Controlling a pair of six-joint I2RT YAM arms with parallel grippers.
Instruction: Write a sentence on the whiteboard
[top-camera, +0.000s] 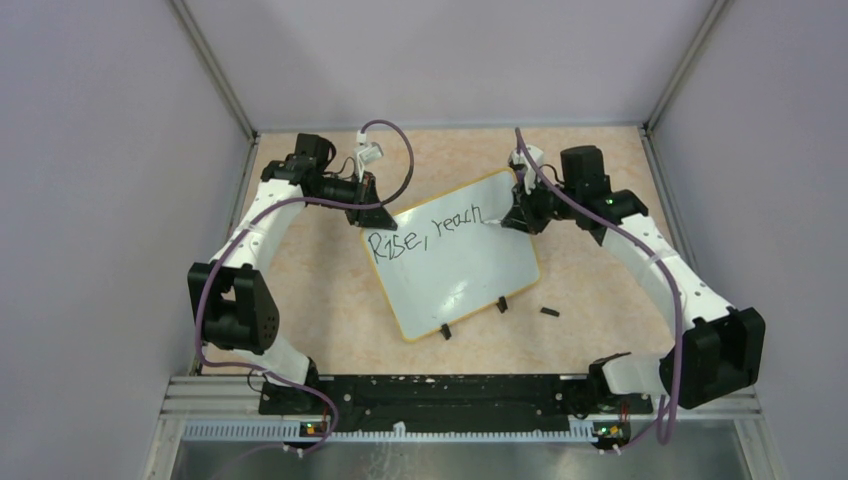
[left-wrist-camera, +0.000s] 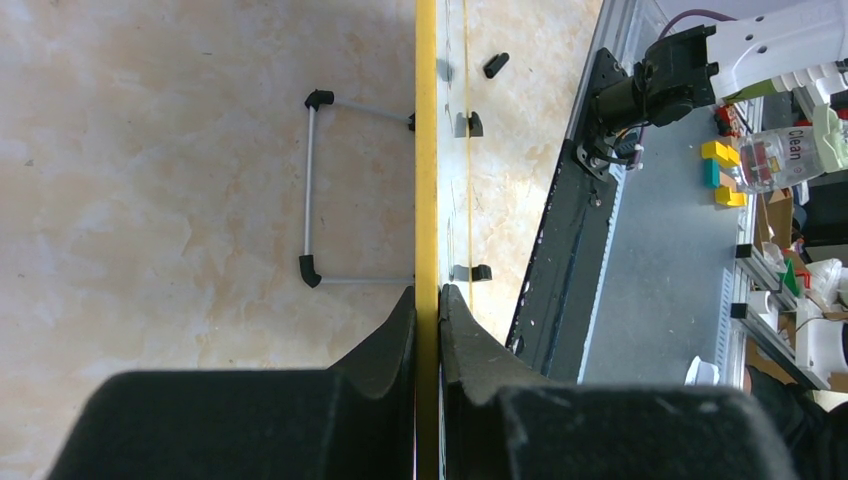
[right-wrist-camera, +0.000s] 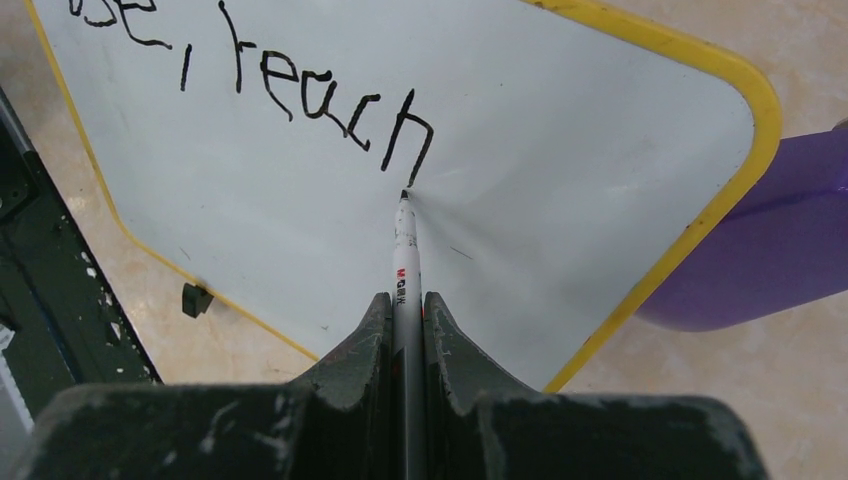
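Observation:
The whiteboard (top-camera: 455, 265) lies tilted in the middle of the table, white with a yellow-orange rim. Black marker words "Rise, reach" (top-camera: 425, 232) run along its upper part. My left gripper (top-camera: 372, 215) is shut on the board's upper left corner; in the left wrist view its jaws pinch the yellow rim (left-wrist-camera: 427, 180) edge-on. My right gripper (top-camera: 515, 218) is shut on a white marker pen (right-wrist-camera: 405, 265). The pen's black tip touches the board just below the "h" of "reach" (right-wrist-camera: 330, 100).
A purple block (right-wrist-camera: 770, 240) sits under the board's far right corner. A small black cap (top-camera: 548, 312) lies on the table right of the board. Two black clip feet (top-camera: 473, 318) stick out of the board's near edge. A wire stand (left-wrist-camera: 315, 185) shows behind it.

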